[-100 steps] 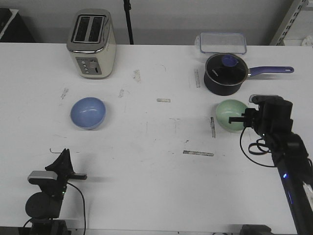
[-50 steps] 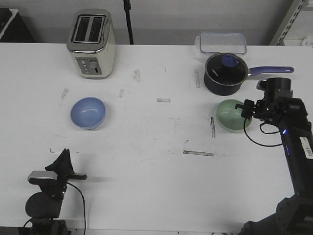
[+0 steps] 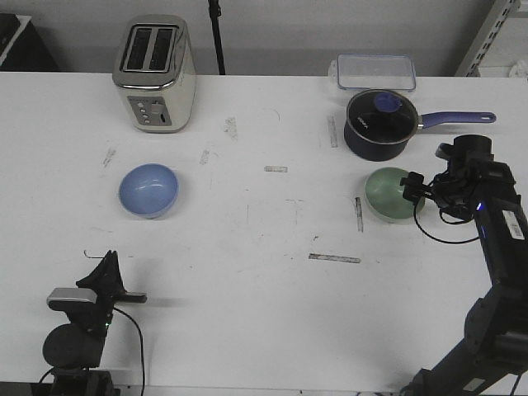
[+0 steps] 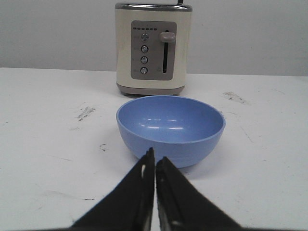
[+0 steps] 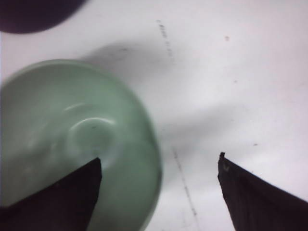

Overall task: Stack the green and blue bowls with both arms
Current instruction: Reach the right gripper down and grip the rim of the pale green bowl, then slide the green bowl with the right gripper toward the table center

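Right gripper (image 3: 410,188) over right rim of green bowl (image 3: 389,195), fingers spread wide: one finger (image 5: 57,192) inside the bowl (image 5: 72,139), other outside over bare table (image 3: 264,272); contact w/ rim can't tell. Green bowl just in front of dk blue saucepan (image 3: 378,124). Left gripper (image 4: 155,192) pressed together, tips raised above table, well in from front edge, pointed at blue bowl (image 4: 171,127), close but apart. Blue bowl (image 3: 148,190) left-centre, in front of toaster (image 3: 155,73). Count: 2 bowls, 2 arms, 1 saucepan, 1 toaster, 1 clear lidded box (image 3: 373,72).
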You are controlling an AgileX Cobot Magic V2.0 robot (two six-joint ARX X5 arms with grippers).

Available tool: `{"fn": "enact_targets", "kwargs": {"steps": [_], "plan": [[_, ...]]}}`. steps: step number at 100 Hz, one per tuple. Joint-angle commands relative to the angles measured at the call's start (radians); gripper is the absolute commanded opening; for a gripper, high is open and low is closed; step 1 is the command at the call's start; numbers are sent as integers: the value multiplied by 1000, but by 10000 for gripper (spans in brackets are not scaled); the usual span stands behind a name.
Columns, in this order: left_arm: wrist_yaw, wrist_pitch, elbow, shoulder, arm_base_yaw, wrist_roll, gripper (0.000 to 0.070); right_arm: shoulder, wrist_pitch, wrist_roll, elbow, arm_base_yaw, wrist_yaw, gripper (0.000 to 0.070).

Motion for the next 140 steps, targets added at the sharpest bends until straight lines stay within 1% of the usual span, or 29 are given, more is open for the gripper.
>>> {"fn": "enact_targets", "kwargs": {"steps": [1, 8, 11, 22, 27, 42, 45, 53, 56, 60, 71, 80, 97, 117, 128, 140], "plan": [[1, 15, -23, -2, 0, 15, 1, 35, 18, -11, 25, 1, -5, 525], [1, 15, -23, -2, 0, 15, 1, 45, 28, -18, 25, 1, -21, 521], [1, 15, -23, -2, 0, 15, 1, 49, 35, -18, 25, 1, -30, 503], [1, 15, -23, -2, 0, 15, 1, 60, 49, -18, 25, 1, -46, 367], [1, 15, -23, -2, 0, 14, 1, 64, 52, -18, 24, 1, -47, 325], [1, 15, -23, -2, 0, 15, 1, 79, 57, -18, 24, 1, -49, 318], [1, 15, -23, -2, 0, 15, 1, 83, 59, -18, 24, 1, -51, 297], [1, 15, -23, -2, 0, 15, 1, 93, 59, -18, 24, 1, -51, 184], [1, 15, -23, -2, 0, 15, 1, 98, 59, -18, 24, 1, -51, 152], [1, 15, -23, -2, 0, 15, 1, 105, 62, -18, 24, 2, -51, 127], [1, 15, -23, -2, 0, 15, 1, 106, 71, -16, 24, 2, -51, 108], [1, 15, -23, -2, 0, 15, 1, 106, 82, -16, 24, 2, -51, 10], [1, 15, -23, -2, 0, 15, 1, 101, 80, -12, 25, 2, -51, 9], [1, 15, -23, -2, 0, 15, 1, 39, 79, -11, 25, 26, -54, 9], [1, 15, -23, -2, 0, 15, 1, -5, 77, 3, 25, 59, -53, 9], [1, 15, -23, -2, 0, 15, 1, -38, 78, 7, 25, 123, -53, 9]]}}
